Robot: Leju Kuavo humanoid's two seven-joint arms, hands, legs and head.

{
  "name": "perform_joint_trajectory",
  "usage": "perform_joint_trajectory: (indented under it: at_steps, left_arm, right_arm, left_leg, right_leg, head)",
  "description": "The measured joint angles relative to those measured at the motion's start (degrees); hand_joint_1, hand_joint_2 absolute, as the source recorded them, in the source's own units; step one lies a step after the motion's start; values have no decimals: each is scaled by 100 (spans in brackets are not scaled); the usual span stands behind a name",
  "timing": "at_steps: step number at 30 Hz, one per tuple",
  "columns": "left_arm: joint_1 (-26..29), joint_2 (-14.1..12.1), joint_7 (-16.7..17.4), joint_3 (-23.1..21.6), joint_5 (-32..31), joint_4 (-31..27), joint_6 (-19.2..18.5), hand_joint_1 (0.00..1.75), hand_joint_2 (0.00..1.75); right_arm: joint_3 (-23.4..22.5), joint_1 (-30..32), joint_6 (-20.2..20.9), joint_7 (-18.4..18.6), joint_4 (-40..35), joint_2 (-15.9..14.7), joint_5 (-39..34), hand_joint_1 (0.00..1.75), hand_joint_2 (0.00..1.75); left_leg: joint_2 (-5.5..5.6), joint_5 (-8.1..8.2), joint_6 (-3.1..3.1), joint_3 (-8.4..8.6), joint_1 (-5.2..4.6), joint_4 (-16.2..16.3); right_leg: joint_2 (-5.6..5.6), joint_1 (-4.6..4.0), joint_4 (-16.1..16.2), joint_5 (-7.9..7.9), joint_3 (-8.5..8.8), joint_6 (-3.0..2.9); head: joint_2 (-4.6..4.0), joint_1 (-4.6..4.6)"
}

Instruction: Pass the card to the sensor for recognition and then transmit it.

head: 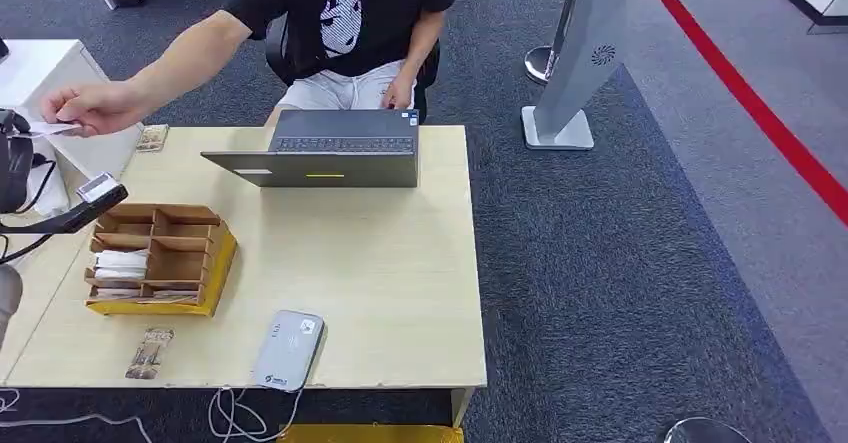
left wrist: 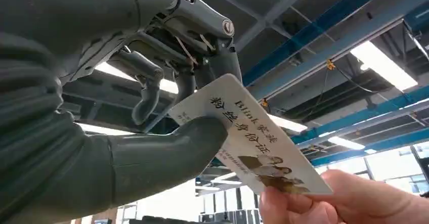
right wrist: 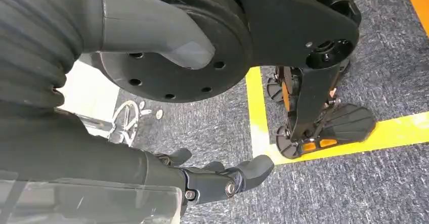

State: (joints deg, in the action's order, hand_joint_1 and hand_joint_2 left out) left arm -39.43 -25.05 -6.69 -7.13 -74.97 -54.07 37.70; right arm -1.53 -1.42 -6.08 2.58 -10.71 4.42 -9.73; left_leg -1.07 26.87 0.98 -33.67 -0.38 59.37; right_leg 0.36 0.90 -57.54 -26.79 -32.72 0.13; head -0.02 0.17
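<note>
A printed card [left wrist: 251, 142] is pinched in the robot's left hand [left wrist: 167, 107], raised off the table's [head: 380, 263] left side, while a person's hand [left wrist: 324, 204] grips its far end, apparently receiving it. The right hand [right wrist: 212, 176] hangs empty, fingers loosely apart.

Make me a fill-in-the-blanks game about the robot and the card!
1. The left robot hand pinches a ____.
2. A person's hand grips the card's other ____.
3. On the table, the laptop stands in front of the ____.
4. The box has a ____ base.

Missing words: card; end; person; yellow
</note>
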Motion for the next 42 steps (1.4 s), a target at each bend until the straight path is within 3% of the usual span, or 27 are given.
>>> perform_joint_trajectory:
  at_steps: [6,9,12,13,15,17,19,22,26,30,32,36,38,42]
  left_arm:
    - [0,-2,-127,183,-212,13,190,175,175]
    - [170,83,-510,352,-153,-156,197,175,175]
    - [694,484,-1205,761,-89,-882,225,175,175]
    - [945,713,-1606,899,47,-1171,229,175,175]
    - [1537,1343,-2383,1230,401,-1911,238,175,175]
    - [2085,1929,-2838,1379,626,-2464,245,175,175]
    - [2613,2390,-3047,1381,875,-2923,245,175,175]
    - [3246,2925,-3091,1346,1268,-3428,245,175,175]
    - [3636,3241,-3091,1316,1362,-3733,245,175,175]
    - [3934,3359,-2928,1202,1618,-3888,243,175,175]
    - [4268,3414,-2708,968,1747,-3974,243,175,175]
    - [4866,3558,-2623,671,1856,-3967,243,175,175]
    - [5019,3632,-2606,651,1873,-3904,243,175,175]
    - [5098,3635,-2181,634,1976,-3335,240,175,175]
  right_arm:
    - [39,-3,-35,9,9,0,63,0,175]
    - [50,-9,-48,7,13,2,44,0,175]
    - [50,-8,-79,15,17,7,9,0,175]
    - [50,-15,-112,26,17,15,-13,0,175]
    - [48,-9,-181,24,17,39,-81,0,175]
    - [31,-1,-238,15,20,61,-144,0,175]
    - [-26,2,-275,-13,20,85,-195,0,175]
    - [-85,19,-315,-37,20,118,-251,0,175]
    - [-164,19,-334,-42,20,131,-256,0,175]
    - [-221,27,-369,-88,20,138,-337,0,175]
    - [-311,41,-439,-142,20,160,-453,0,175]
    - [-490,69,-536,-186,20,230,-553,0,175]
    - [-546,82,-568,-197,20,254,-555,0,175]
    - [-658,86,-573,-216,20,295,-551,0,175]
  left_leg:
    - [-3,-6,-2,-2,-1,0]
    - [-3,-6,-3,0,-4,0]
    - [1,-6,-2,-3,-5,1]
    - [-2,-5,-2,-2,-10,1]
    - [-10,2,7,-1,-20,0]
    - [-8,6,14,-7,-20,1]
    - [-22,13,16,-7,-27,1]
    - [-19,17,22,-9,-27,2]
    - [-12,17,23,-11,-24,1]
    - [-13,14,19,-9,-18,0]
    - [-14,15,18,-8,-18,0]
    - [-10,16,19,-13,-17,0]
    - [-9,19,23,-15,-17,0]
    - [-4,19,23,-15,-18,0]
  right_leg:
    - [1,0,0,3,-5,-1]
    - [3,2,0,3,-4,-1]
    - [0,3,2,3,-5,0]
    - [3,7,4,3,-6,0]
    - [10,19,4,0,-8,5]
    - [10,19,6,-2,-6,8]
    - [18,23,8,-2,-13,10]
    - [15,23,11,-7,-15,19]
    - [8,21,10,-12,-15,25]
    - [9,17,6,-10,-14,22]
    - [10,17,6,-11,-14,22]
    - [9,17,6,-14,-17,24]
    - [8,17,6,-16,-18,27]
    - [1,18,7,-16,-17,27]
  head:
    - [0,-2]
    - [0,-4]
    - [0,7]
    - [0,17]
    - [0,-2]
    - [0,26]
    - [0,20]
    - [0,22]
    - [0,20]
    - [0,20]
    - [0,9]
    - [0,17]
    - [0,20]
    - [0,18]
